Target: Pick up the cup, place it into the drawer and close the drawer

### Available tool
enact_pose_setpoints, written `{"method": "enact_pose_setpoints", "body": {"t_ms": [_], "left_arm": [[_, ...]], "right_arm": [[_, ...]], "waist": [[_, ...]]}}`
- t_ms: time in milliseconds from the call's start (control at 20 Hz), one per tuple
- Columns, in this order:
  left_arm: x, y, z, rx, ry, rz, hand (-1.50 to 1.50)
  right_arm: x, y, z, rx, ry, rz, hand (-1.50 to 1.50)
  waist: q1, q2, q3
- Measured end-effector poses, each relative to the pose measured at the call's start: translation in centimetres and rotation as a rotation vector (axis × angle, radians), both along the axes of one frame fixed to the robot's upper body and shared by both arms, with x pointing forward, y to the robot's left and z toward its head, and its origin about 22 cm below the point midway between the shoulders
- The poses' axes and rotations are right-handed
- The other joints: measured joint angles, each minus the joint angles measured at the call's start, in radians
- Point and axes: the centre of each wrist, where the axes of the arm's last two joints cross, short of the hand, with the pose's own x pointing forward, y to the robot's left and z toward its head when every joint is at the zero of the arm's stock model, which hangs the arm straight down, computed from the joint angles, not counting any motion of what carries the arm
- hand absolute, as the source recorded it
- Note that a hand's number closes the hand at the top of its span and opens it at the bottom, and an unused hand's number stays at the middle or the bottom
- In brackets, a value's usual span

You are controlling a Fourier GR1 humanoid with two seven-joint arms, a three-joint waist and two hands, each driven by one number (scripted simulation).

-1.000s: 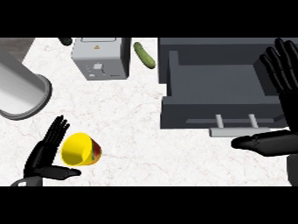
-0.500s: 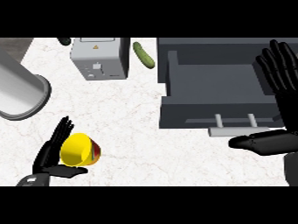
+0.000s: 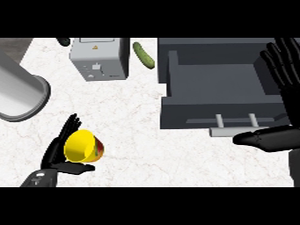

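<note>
A: Cup first. How does it handle?

B: Yellow cup (image 3: 82,146), lower left of the frame, standing upright on the white counter (image 3: 139,140) with its mouth up. Looks like a small hard shell, so I'd judge light and stiff, probably a bit slick, and round enough to roll. Best hold, I'd guess, is across the wall near the rim, thumb on one side, fingers on the other.

A: And the left hand?

B: Left hand (image 3: 56,154) is right at it. Fingers run straight up along the cup's left side, thumb sticks out under the cup's lower edge. Not curled round it, so spread and holding nothing; touching or just beside, can't tell which.

A: Middle of the frame?

B: Grey cylinder (image 3: 12,90) at upper left, toaster (image 3: 100,59) and a cucumber (image 3: 143,54) upper centre. All well apart from the cup.

A: Right side?

B: Dark drawer (image 3: 178,88) upper right, pulled out, handle (image 3: 233,121) facing down the frame. Right hand (image 3: 288,74) sits along the drawer's right edge, fingers straight up, thumb out toward the handle, holding nothing. Cup is well apart from the drawer, whole counter between.
</note>
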Motion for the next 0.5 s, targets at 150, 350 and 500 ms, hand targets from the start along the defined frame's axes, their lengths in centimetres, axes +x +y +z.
{"method": "enact_pose_setpoints", "body": {"t_ms": [150, 350, 500], "left_arm": [[0.5, -0.7, 0.1, -0.027, 0.009, -0.023, -1.5], [1.4, -2.2, 0.2, -0.084, 0.004, -0.07, 1.5], [1.7, -3.1, 0.2, -0.071, -0.065, -0.073, 1.5]], "right_arm": [[-0.1, -0.4, 0.0, -0.005, 0.003, -0.002, -1.5], [0.2, -0.8, 0.2, -0.006, 0.009, 0.0, -1.5], [0.2, -1.1, 0.1, -0.01, 0.012, -0.007, -1.5]], "waist": [[-0.001, 0.0, 0.0], [-0.001, 0.001, 0.0], [0.0, 0.001, -0.002]]}}
